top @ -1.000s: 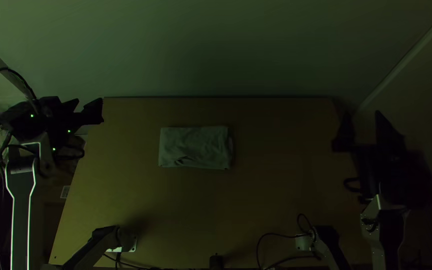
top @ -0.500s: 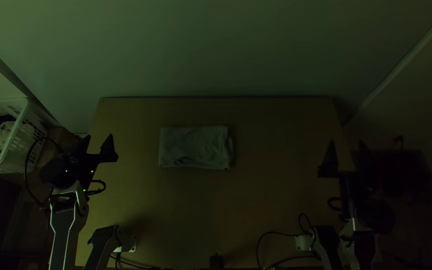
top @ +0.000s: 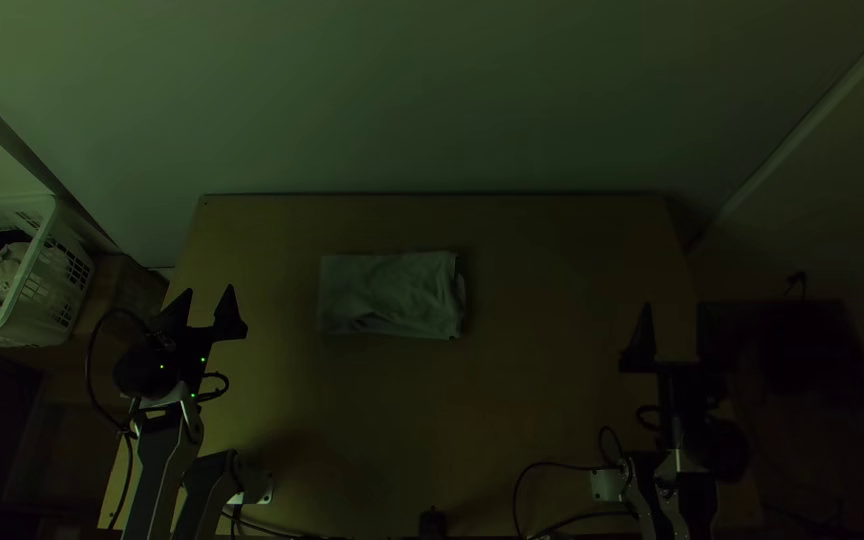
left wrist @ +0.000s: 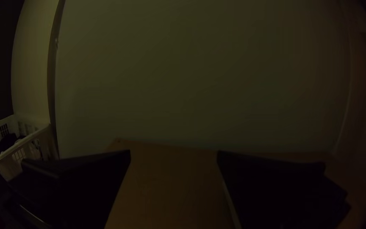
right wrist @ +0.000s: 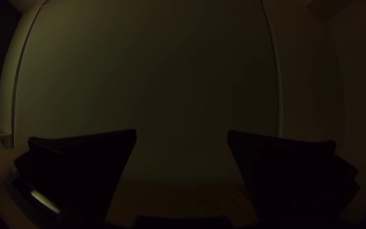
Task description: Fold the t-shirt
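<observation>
The t-shirt [top: 390, 294] lies on the table as a compact folded rectangle, slightly wrinkled, with a loose layer edge at its right side in the top view. Well to its left, at the table's left edge, my left gripper [top: 209, 292] stands open and empty. My right gripper [top: 674, 308] is far to the shirt's right, near the right edge, also open. The left wrist view has the left gripper [left wrist: 173, 154] with its two fingers wide apart over bare wood. In the right wrist view the right gripper [right wrist: 182, 132] is parted just as widely, nothing between its fingers.
A white laundry basket [top: 34, 285] holding clothes stands beyond the table's left edge. Bare wood of the table [top: 542, 300] stretches between the shirt and my right gripper. Cables [top: 518, 490] and small mounts lie along the near edge; a wall rises behind the far edge.
Both arms have drawn back toward the near edge and inward from the sides, the left one uncovering the basket. The shirt lies as before.
</observation>
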